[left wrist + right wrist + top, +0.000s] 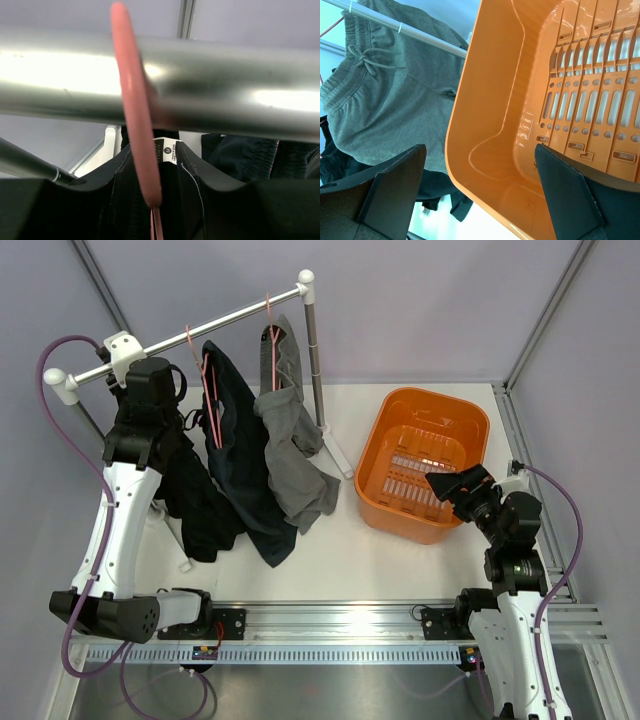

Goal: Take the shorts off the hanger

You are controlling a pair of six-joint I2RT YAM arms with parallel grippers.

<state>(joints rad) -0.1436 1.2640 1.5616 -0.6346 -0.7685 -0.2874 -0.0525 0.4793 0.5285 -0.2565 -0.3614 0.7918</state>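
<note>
Along metal rail (200, 328), counter's (400, 560) far left: black shorts (200, 510), navy shorts (240, 470), grey shorts (295, 470), side by side, touching. Open counter before hems and rightward to orange basket (405, 515). Soft limp cloth, grey waist elastic with drawcord; smooth round rail; glossy slotted plastic. Long axes vertical, waists up. Left fingers (60, 205) flanking pink hanger hook (135, 115) and black waistband, narrow gap; clamped or not, cannot tell. Right fingers (395, 185) wide apart at basket's near rim.

Three shorts (240, 460) hang from the rail (230, 315), left of the basket (432, 395).
</note>
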